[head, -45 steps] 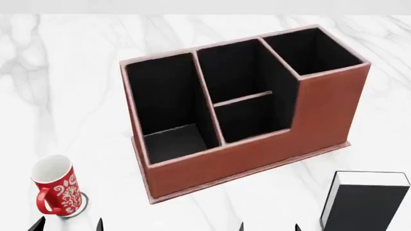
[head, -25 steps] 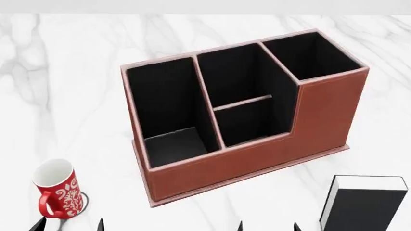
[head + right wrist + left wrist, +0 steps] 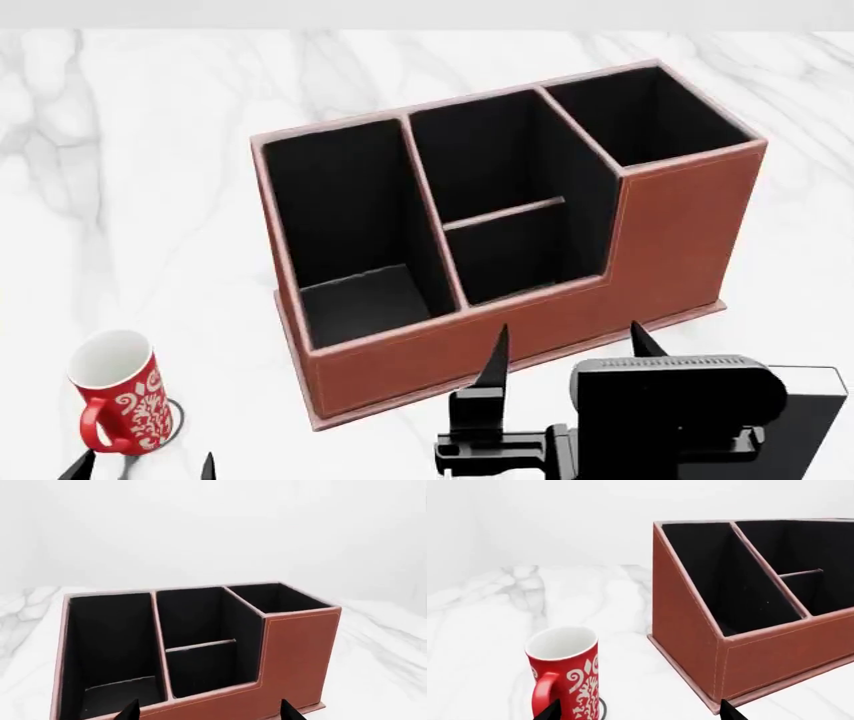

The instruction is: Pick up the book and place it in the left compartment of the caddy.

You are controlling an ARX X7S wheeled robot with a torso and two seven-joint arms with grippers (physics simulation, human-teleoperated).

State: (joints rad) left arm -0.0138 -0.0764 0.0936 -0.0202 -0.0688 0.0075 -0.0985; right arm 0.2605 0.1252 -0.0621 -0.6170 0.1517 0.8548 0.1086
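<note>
Right tool (image 3: 571,345) spread wide, empty, hovering left of book (image 3: 817,400) at near right of worktop (image 3: 134,200). Judgement: shift right, centre over spine before clamping. Left tool (image 3: 144,465) parted, idle.

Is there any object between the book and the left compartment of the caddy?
Nothing visible lies inside the left compartment. Between it and the book stand only the caddy front wall and the right end effector above the book. The mug is off to the side.
</note>
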